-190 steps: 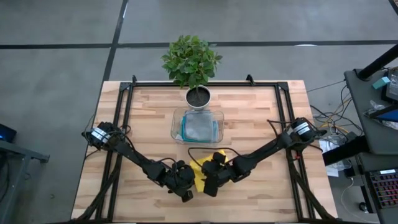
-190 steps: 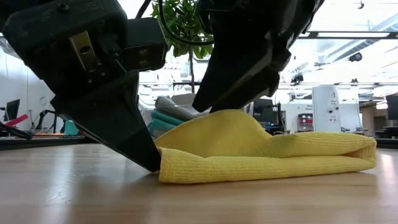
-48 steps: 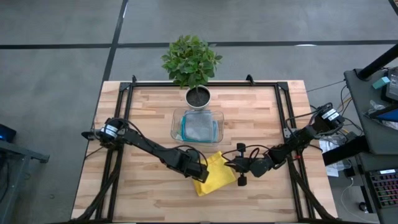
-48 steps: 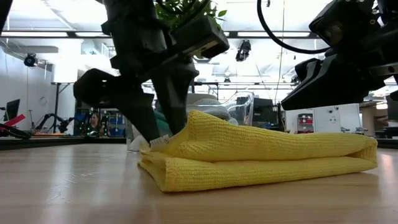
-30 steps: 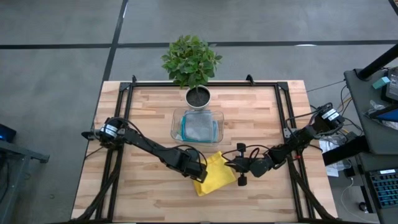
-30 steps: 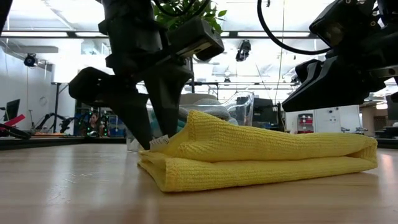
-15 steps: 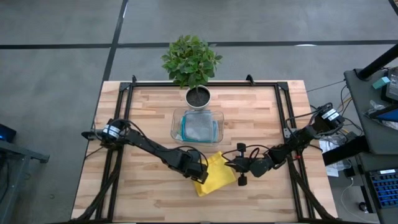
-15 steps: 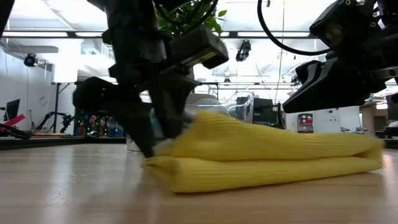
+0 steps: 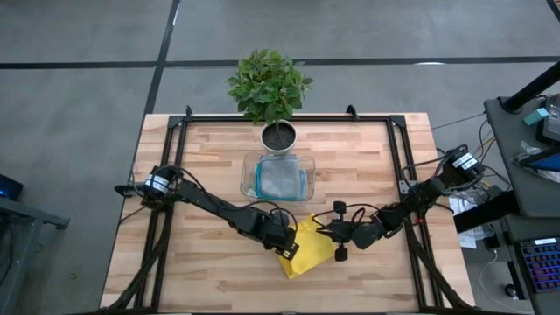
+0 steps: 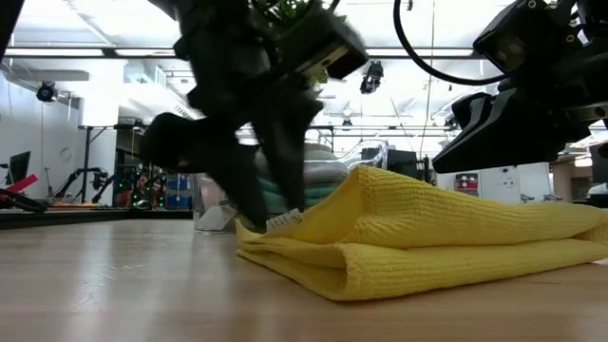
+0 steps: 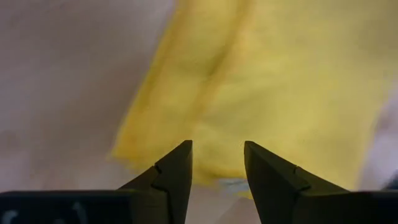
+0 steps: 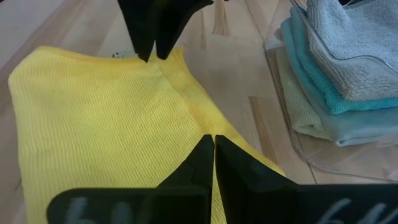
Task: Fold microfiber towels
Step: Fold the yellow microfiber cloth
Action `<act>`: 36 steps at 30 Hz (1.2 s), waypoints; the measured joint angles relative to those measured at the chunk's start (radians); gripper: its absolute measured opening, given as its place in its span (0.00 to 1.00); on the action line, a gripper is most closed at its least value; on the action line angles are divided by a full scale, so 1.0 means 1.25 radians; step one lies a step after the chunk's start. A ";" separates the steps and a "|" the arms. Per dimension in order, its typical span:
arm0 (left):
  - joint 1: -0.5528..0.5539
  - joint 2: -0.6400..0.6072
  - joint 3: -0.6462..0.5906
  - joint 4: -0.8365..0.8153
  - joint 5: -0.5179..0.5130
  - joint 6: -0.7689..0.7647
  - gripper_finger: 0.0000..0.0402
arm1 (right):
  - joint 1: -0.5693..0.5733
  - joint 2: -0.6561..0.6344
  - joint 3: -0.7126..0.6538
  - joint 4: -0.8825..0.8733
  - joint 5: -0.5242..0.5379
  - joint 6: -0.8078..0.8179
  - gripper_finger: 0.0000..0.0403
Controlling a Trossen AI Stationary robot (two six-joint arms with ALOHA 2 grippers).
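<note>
Left gripper (image 9: 284, 244) fingers parted at folded yellow microfiber towel (image 9: 308, 248) edge on wooden tabletop (image 9: 210, 166), right gripper (image 9: 339, 232) clenched beside it.

Wooden table (image 9: 350, 166): folded yellow towel (image 9: 308, 248) near front; clear tray (image 9: 248, 166) mid-table; potted plant (image 9: 269, 87) at back edge.
</note>
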 joint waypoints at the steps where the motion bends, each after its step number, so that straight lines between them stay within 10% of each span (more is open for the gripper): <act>1: 0.000 0.000 0.000 -0.019 0.000 0.000 0.32 | 0.000 0.000 0.000 0.000 0.000 0.000 0.02; 36: 0.000 0.009 -0.026 -0.009 -0.019 0.000 0.24 | 0.000 0.000 -0.003 0.000 0.000 0.000 0.02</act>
